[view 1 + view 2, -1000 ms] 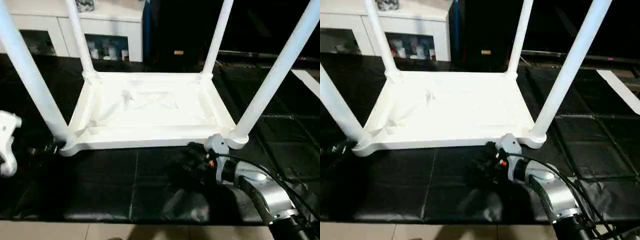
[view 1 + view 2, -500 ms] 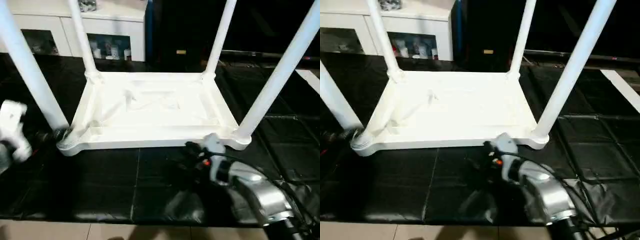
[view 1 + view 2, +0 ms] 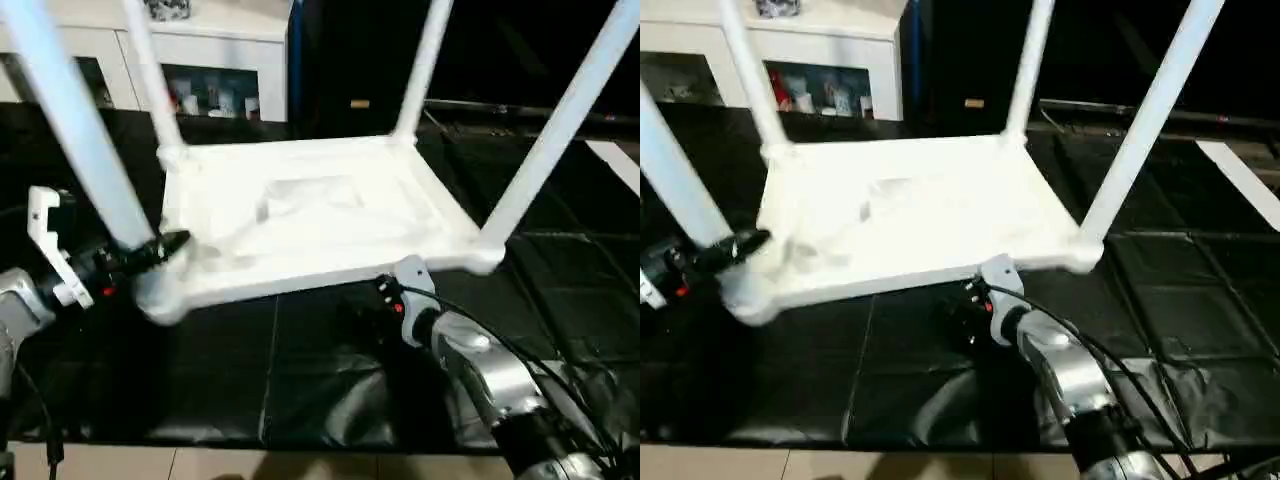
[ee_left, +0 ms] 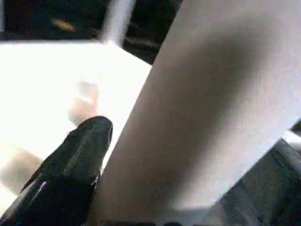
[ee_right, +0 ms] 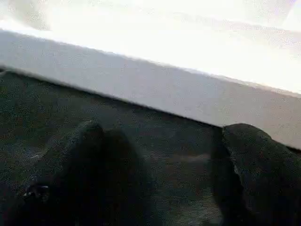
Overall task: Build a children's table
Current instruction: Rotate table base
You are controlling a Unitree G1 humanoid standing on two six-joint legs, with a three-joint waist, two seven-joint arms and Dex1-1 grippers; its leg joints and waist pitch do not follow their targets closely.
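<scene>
The white children's table [image 3: 310,215] lies upside down on the black worktop [image 3: 300,370], its ribbed underside facing up and all four tubular legs standing in the round corner sockets. The near-left leg [image 3: 85,135] rises just beside the left end effector [image 3: 150,252]; its near-left corner appears lifted off the dark surface, though the blur leaves that uncertain. The left end effector's jaws stand wide open around the foot of that leg, one black finger [image 4: 70,169] lying against the tube where it meets the tabletop; whether the grip bears any load cannot be told. The right end effector [image 5: 164,160] is also wide open and holds nothing, its two fingers spread just below the tabletop's near long edge [image 5: 155,94], close to it and apart from the near-right leg [image 3: 555,135]. Beyond the table from both end effectors stands a white cabinet with glass doors [image 3: 215,60]. Bare black worktop stretches between the two end effectors and off to the right of the right arm.
</scene>
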